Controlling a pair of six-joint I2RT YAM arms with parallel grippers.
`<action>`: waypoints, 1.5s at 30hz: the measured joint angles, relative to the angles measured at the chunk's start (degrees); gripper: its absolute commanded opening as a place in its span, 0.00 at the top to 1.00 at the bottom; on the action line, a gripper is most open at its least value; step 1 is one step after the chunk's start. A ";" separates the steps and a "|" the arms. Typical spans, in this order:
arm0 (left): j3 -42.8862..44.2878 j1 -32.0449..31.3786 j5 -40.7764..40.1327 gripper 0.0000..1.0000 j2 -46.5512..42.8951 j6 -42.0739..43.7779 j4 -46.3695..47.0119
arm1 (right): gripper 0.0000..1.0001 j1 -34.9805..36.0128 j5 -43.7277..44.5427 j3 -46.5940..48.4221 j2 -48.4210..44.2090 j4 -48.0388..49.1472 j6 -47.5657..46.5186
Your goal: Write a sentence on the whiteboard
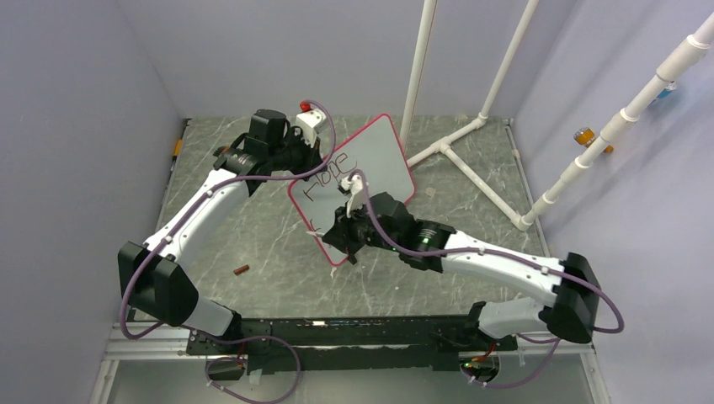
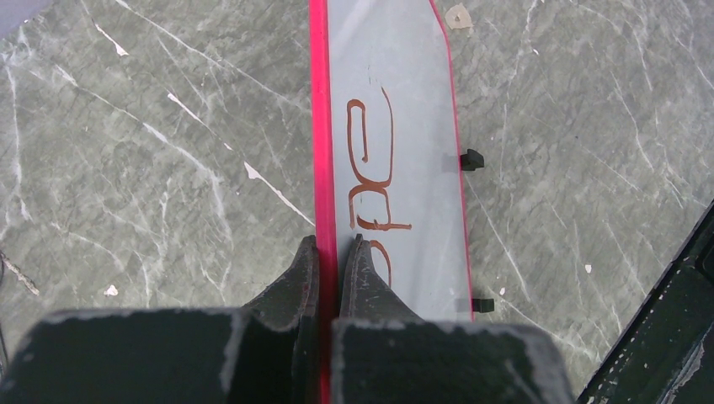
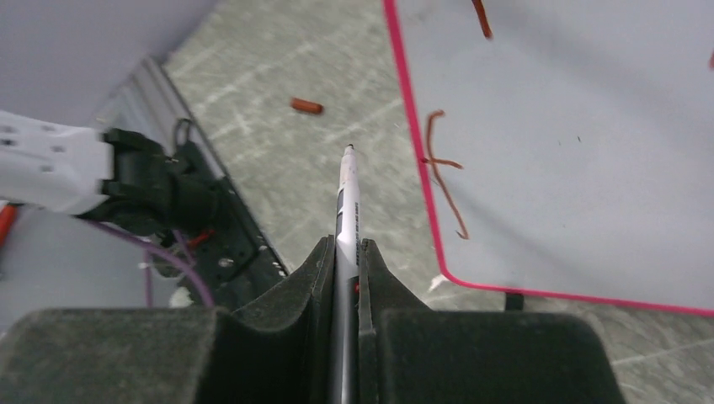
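Note:
The whiteboard, pale grey in a red-pink frame, stands tilted above the table. My left gripper is shut on its framed edge, one finger on each face. The sentence is in red-brown marker, about "Hope" on the first line. One f-like stroke sits lower, near the frame. My right gripper is shut on a white marker. Its tip points past the board's lower corner and is off the surface.
A small red-brown cap lies on the marbled table at the left. A white pipe frame stands at the back right, close behind the board. Two black feet stick out of the board's far edge.

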 measured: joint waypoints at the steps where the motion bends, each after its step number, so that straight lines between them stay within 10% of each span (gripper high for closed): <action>1: 0.00 0.00 0.00 1.00 -0.02 0.00 0.00 | 1.00 0.13 -0.57 0.00 -1.40 0.33 0.00; 45: 0.00 -1.81 -2.34 1.00 -1.31 0.37 -0.63 | 1.00 -0.50 6.40 -7.54 -6.49 0.20 -9.07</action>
